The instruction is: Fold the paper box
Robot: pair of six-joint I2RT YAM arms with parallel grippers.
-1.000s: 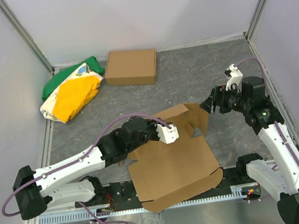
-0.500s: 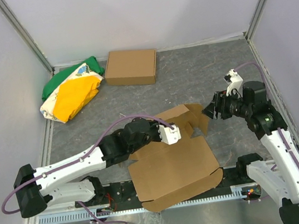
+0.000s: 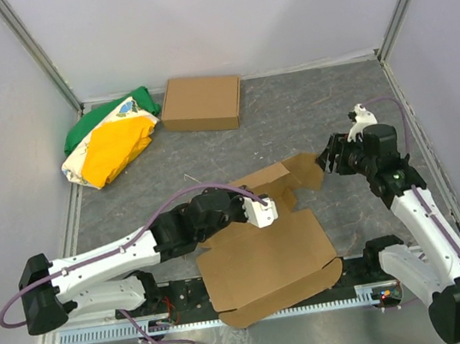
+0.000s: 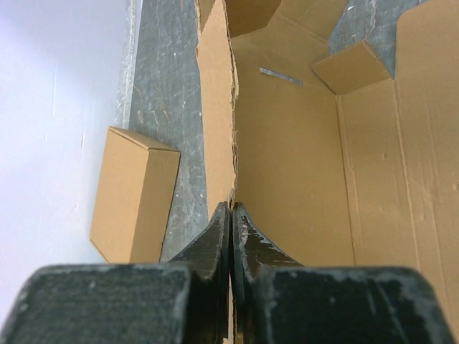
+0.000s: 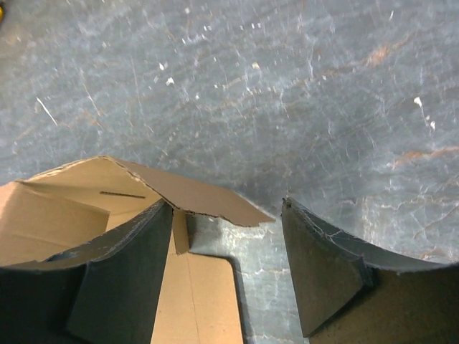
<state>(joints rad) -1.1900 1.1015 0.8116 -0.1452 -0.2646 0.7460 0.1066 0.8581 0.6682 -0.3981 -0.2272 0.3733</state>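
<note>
The paper box [image 3: 264,258] sits near the centre of the grey table [image 3: 290,111], just ahead of the 2 arm bases. It's half-formed: big flat panel toward the near edge, 1 wall [image 3: 262,180] raised along the far side, and a flap [image 3: 306,169] sticking out at the far R.

L gripper [image 3: 264,212] is at that raised wall. The L wrist view shows its 2 fingers [image 4: 215,236] pressed together w/ the cardboard edge pinched between them, so it's clamped on the paper box. The box interior opens to 1 side of the wall, w/ a small folded tab at the far corner.

R gripper [image 3: 329,160] hangs at the far-R flap, jaws apart. In the R wrist view, 1 finger [image 5: 136,265] sits right against the flap, touching or just off, can't tell. The other finger is over bare table. The flap's pointed tip pokes into the gap; nothing is clamped.

A closed ready-made cardboard box [image 3: 201,103] lies at the far edge. A green/yellow/white bag [image 3: 113,142] sits just L of it in the far-L corner. Both are well apart from the paper box.
</note>
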